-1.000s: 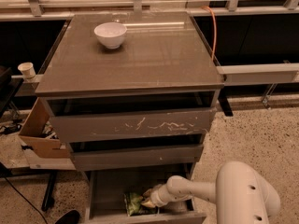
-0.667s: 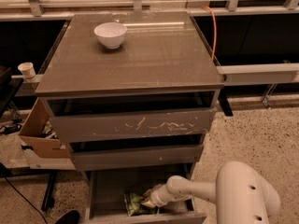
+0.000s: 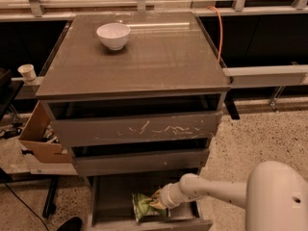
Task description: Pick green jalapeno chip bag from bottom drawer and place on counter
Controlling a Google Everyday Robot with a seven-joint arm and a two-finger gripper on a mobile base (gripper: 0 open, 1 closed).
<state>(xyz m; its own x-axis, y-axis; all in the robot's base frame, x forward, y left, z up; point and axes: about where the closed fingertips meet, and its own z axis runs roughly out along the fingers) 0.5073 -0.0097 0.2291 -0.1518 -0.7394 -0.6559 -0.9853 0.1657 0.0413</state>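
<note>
The green jalapeno chip bag (image 3: 143,205) is a small crumpled foil packet, green with pale patches and darker print. It hangs from the gripper above the grey floor of the bottom drawer (image 3: 103,208), which stands pulled out below the two drawers above it. The bag is held above the middle of the drawer floor, slightly toward the front wall at 6 o'clock.

The gripper (image 3: 156,201) is above the drawer floor, closed on the bag's 3 o'clock edge. The pale arm (image 3: 211,190) reaches it from the 3 o'clock side, coming from the large white rounded body at the lower right. The tip is partly merged with the bag's crumpled edge, and the gripper has closed on the bag.

The counter (image 3: 159,57) above is glossy grey-brown, with a white bowl (image 3: 113,35) standing toward its 11 o'clock corner. The drawer front (image 3: 139,129) under the counter bears white scratches.
</note>
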